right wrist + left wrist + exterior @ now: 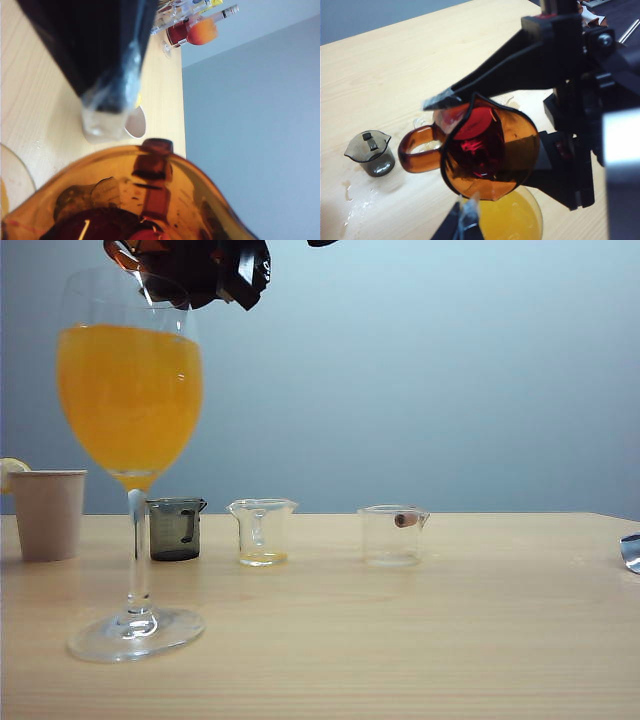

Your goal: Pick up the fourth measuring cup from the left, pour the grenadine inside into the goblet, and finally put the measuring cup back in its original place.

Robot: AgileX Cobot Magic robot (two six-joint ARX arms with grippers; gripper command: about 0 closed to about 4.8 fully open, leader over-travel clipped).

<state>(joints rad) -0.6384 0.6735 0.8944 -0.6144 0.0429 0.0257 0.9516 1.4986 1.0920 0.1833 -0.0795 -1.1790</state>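
On the wooden table (420, 640), the right gripper (470, 160), clamping the fourth measuring cup (490, 150) tilted over the goblet (130, 400), risks spilling grenadine (475, 150) past the rim; left gripper is closed and empty.

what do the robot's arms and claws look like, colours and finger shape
The right claw is matte black plastic: long angular fingers tapering to flat tips wrapped in clear, shiny film, on a boxy black body with a silver screw. The left claw shows only dark, film-wrapped fingertips. From the exterior view, only glossy black angular parts show at the top edge.
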